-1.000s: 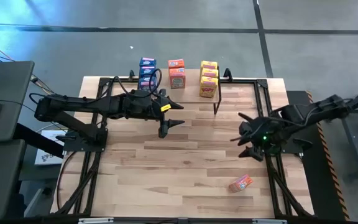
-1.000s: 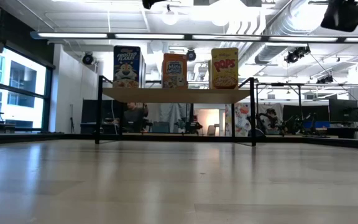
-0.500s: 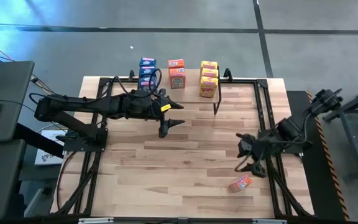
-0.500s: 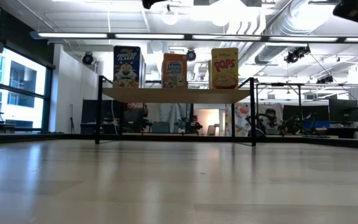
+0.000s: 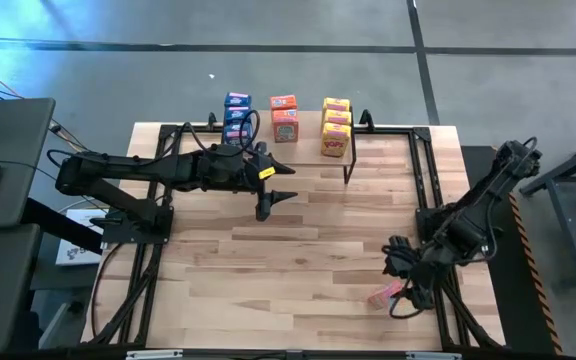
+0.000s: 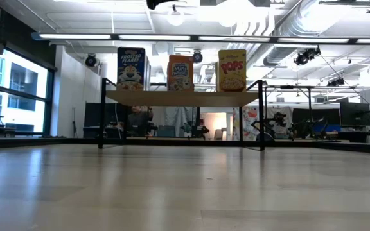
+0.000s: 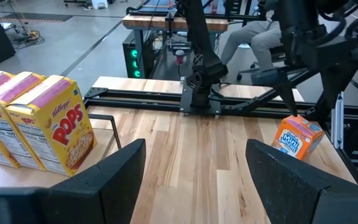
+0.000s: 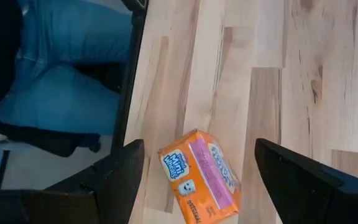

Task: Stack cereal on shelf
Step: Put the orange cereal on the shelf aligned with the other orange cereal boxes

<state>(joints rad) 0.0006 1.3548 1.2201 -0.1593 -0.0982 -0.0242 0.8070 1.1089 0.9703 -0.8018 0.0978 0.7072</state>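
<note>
**Lone orange box upright on the wood**

The worktop (image 5: pixel 298 260) was pale butcher-block planking, matte and grain-streaked, framed by black metal rails. At its far edge the shelf (image 6: pixel 182 97), light wood on thin black legs, carried upright cardboard boxes: blue (image 5: pixel 236 115), orange-red (image 5: pixel 284 117) and yellow (image 5: pixel 336 126). One orange box (image 8: pixel 199 177), a glossy printed carton, stood upright near the worktop's near right corner. The right hand (image 5: pixel 400 283) hung directly above it, fingers spread wide. The left hand (image 5: pixel 273 185) hovered mid-worktop, fingers apart and empty.
</note>
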